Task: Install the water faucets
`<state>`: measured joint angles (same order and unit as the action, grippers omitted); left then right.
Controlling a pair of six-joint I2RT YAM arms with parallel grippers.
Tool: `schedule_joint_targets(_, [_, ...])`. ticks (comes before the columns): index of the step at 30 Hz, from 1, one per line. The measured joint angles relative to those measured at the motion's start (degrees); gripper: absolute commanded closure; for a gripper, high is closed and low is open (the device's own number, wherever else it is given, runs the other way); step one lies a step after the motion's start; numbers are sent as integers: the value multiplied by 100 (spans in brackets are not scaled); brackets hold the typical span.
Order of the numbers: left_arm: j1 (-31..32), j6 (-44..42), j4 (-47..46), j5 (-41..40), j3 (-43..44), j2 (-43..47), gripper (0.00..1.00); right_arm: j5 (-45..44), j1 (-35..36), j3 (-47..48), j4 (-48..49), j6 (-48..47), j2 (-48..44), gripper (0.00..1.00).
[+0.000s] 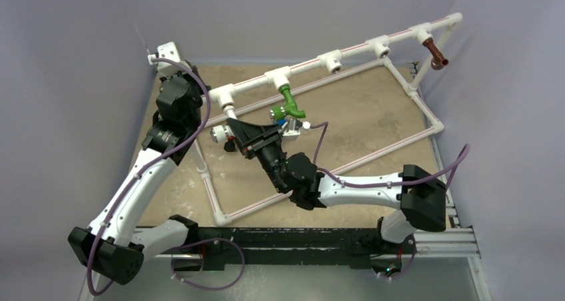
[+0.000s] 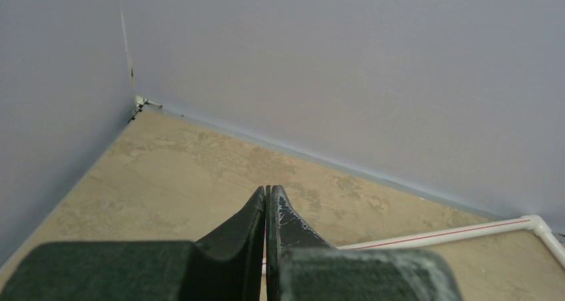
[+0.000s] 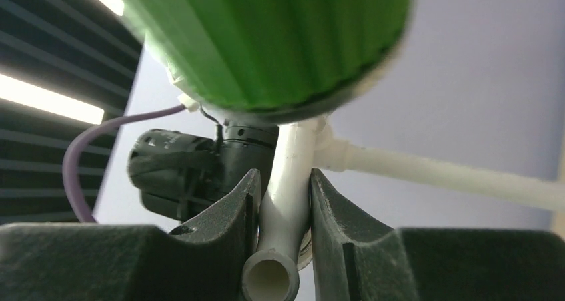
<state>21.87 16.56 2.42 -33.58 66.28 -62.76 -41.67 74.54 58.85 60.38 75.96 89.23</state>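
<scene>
The green faucet [image 1: 289,101] hangs from a tee on the top rail of the white pipe frame [image 1: 360,50]. The brown faucet [image 1: 436,53] hangs from the tee at the far right. My right gripper [image 1: 234,133] is shut on the white faucet [image 1: 218,134], whose silvery knob points left, just below the left tee [image 1: 226,101]. In the right wrist view the white bent spout [image 3: 288,201] is clamped between the fingers [image 3: 233,208], with the green faucet [image 3: 266,41] blurred close above. My left gripper [image 2: 266,193] is shut and empty, up near the table's back-left corner.
My right wrist camera [image 1: 288,124] sits under the green faucet's spout. The frame's lower pipes [image 1: 373,156] cross the table, and one pipe [image 2: 453,233] runs behind my left fingers. Grey walls [image 2: 333,61] close in the back and both sides. The left arm's wrist [image 1: 174,100] is close to the left tee.
</scene>
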Motion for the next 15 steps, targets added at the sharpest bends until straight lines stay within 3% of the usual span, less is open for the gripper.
schedule_joint_targets(6, [7, -101, -98, -11, -68, 39, 100, 245, -42, -181, 791, 1126, 278, 98])
schedule_joint_targets(11, [7, -125, -168, -26, -96, 44, 100, 262, -42, -186, 1325, 1624, 527, 40])
schedule_joint_targets(15, [2, -125, -214, -72, -105, 37, 100, 437, -31, -192, 1633, 1764, 549, 20])
